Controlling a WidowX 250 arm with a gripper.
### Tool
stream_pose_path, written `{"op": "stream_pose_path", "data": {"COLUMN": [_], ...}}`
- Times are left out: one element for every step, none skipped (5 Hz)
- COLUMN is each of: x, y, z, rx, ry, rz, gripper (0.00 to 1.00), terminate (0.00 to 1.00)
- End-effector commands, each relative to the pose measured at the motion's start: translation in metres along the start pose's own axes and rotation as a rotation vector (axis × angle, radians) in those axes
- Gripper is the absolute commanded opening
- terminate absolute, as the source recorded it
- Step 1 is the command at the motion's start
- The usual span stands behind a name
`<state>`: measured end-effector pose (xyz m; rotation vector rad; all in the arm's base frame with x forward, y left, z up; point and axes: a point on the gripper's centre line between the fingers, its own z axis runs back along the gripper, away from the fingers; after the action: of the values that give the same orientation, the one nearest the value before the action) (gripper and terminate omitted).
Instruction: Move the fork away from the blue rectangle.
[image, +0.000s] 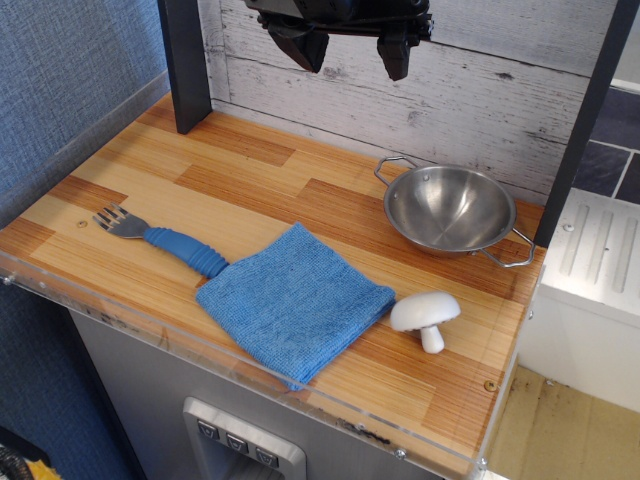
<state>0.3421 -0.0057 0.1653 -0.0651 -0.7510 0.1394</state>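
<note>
The fork lies flat on the wooden counter at the front left. Its silver tines point left and its ribbed blue handle ends right at the left corner of the blue rectangle. The blue rectangle is a folded terry towel lying near the front edge, its front corner just reaching the rim. My gripper hangs high above the back of the counter at the top of the frame. Its two black fingers are spread apart and hold nothing. It is far from the fork.
A steel bowl with wire handles sits at the back right. A white mushroom stands right of the towel. A dark post rises at the back left, another at the right edge. A clear rim runs along the counter's front.
</note>
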Motion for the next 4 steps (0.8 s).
{"op": "stream_pose_path", "data": {"x": [0.000,-0.015,-0.030,-0.046], "y": [0.000,0.018,0.036,0.052], "z": [0.000,0.005,0.012,0.021], "rx": [0.000,0.063,0.159,0.311], "ry": [0.000,0.017,0.028,0.020], "rz": [0.000,0.041,0.107,0.259], "gripper": [1.00,1.00,1.00,1.00], "terminate": [0.00,0.00,0.00,0.00]}}
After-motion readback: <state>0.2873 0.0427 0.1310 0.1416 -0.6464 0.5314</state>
